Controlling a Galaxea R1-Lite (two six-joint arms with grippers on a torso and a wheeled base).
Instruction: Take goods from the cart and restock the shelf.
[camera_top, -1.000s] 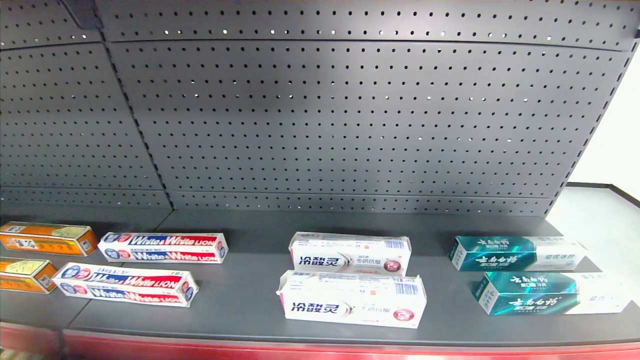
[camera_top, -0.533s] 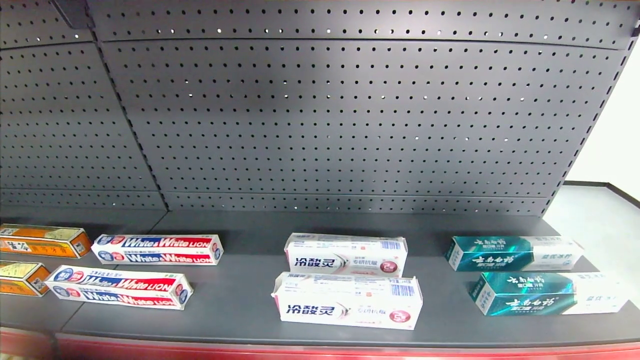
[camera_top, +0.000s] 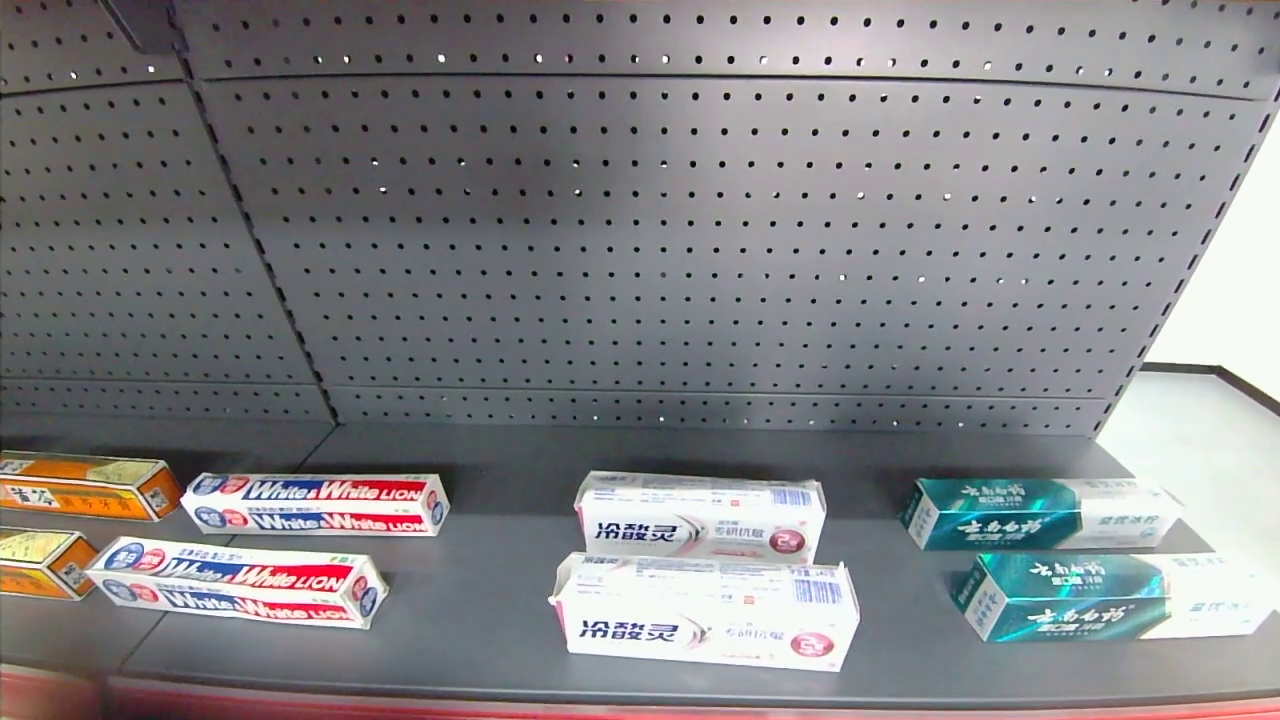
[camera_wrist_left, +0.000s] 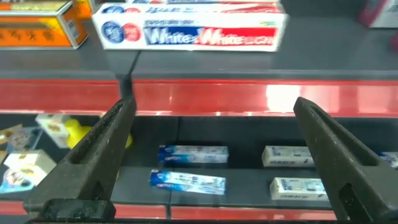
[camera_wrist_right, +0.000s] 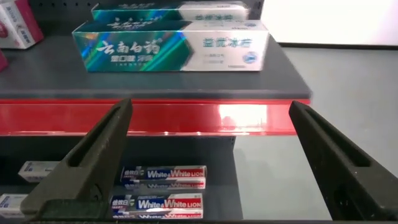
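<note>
We hold our left gripper (camera_wrist_left: 214, 106) and right gripper (camera_wrist_right: 210, 106) wide open, empty, facing the shelf (camera_top: 480, 600) of toothpaste boxes (camera_top: 705, 610).

Shelf (camera_top: 480, 610): matt dark-grey painted metal, smooth.
Back panel (camera_top: 650, 250): same finish, perforated.
Front edge strip (camera_wrist_right: 205, 118): glossy red, reflective.
Teal boxes (camera_top: 1040, 512): cardboard, foil-like sheen.
White boxes (camera_top: 700, 517): glossy printed cardboard.
Tool fingers (camera_wrist_left: 93, 162): matt black, slightly grainy.

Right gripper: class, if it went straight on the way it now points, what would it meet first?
Probably the red shelf edge, just below the teal toothpaste box; the open right gripper seems aimed there, though depth is unclear.
</note>
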